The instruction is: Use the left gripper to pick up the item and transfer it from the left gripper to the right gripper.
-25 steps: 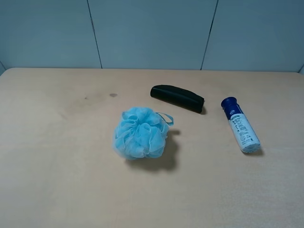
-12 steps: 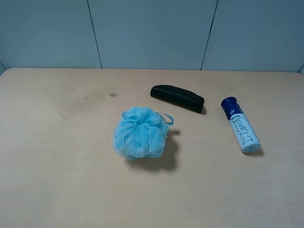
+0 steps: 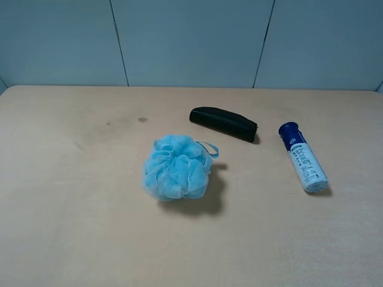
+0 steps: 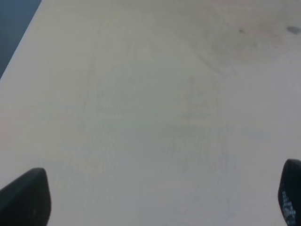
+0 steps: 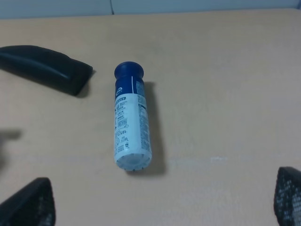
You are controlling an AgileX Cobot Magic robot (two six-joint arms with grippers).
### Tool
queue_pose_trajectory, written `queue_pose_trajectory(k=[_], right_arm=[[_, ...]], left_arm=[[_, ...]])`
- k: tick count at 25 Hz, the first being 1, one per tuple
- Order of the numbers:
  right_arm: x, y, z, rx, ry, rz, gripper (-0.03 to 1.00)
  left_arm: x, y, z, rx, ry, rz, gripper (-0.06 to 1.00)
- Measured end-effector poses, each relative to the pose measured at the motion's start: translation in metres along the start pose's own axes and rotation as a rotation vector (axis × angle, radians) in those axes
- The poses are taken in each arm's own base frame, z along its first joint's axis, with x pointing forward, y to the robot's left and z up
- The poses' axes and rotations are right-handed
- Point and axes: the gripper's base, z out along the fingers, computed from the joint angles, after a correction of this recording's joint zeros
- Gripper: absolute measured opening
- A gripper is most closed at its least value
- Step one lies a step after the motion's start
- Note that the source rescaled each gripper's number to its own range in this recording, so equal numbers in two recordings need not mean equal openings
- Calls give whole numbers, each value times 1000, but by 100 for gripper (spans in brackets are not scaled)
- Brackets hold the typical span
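The item, a slim bottle (image 3: 303, 157) with a dark blue cap and white printed label, lies on its side at the right of the tan table (image 3: 72, 197). It also shows in the right wrist view (image 5: 130, 125), cap pointing away from the camera. My right gripper (image 5: 159, 200) is open, its two fingertips (image 5: 28, 205) spread wide, short of the bottle's base and apart from it. My left gripper (image 4: 160, 195) is open over bare table at the left, holding nothing. Neither gripper shows in the exterior high view.
A light-blue mesh bath puff (image 3: 176, 167) sits mid-table. A long black case (image 3: 223, 123) lies behind it, to the left of the bottle's cap, and shows in the right wrist view (image 5: 44, 67). A blue-grey panelled wall (image 3: 191, 42) stands behind the table.
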Motion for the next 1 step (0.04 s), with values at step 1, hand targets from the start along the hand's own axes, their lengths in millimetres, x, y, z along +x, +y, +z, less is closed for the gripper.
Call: queue_pose_trajectory(k=[1], right_arm=[[0,0,0,0,0,0,100]], left_arm=[[0,0,0,0,0,0,93]])
